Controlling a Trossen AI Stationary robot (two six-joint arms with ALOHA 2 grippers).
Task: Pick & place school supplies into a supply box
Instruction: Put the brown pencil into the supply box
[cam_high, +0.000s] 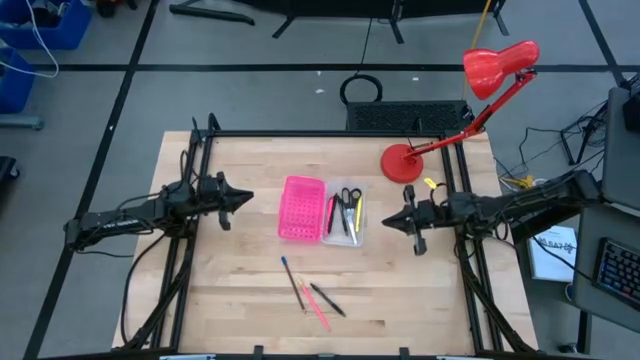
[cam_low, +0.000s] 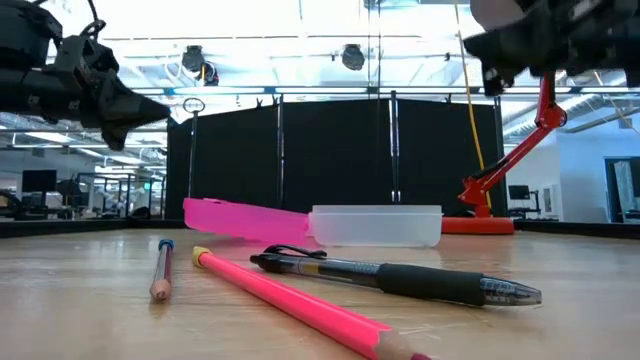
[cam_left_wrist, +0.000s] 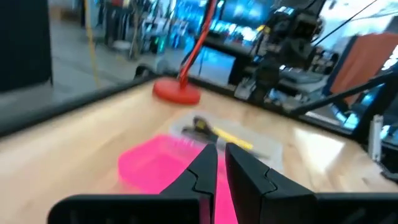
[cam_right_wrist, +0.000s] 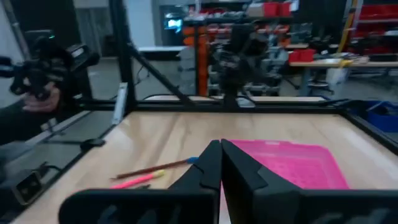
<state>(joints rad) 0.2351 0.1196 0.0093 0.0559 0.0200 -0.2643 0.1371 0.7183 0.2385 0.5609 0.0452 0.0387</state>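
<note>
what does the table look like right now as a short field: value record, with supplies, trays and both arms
clear tray: shallow clear plastic tray beside the pink one, holding black-handled scissors, a yellow pencil and dark pens
pink tray: bright pink dotted plastic tray, nothing visible inside
loose supplies: blue pencil, pink pencil and black pen on the wood near the front edge
left gripper: above the table left of the trays, fingers nearly together, empty
right gripper: right of the clear tray, shut, empty
lamp: red desk lamp at the back right
</note>
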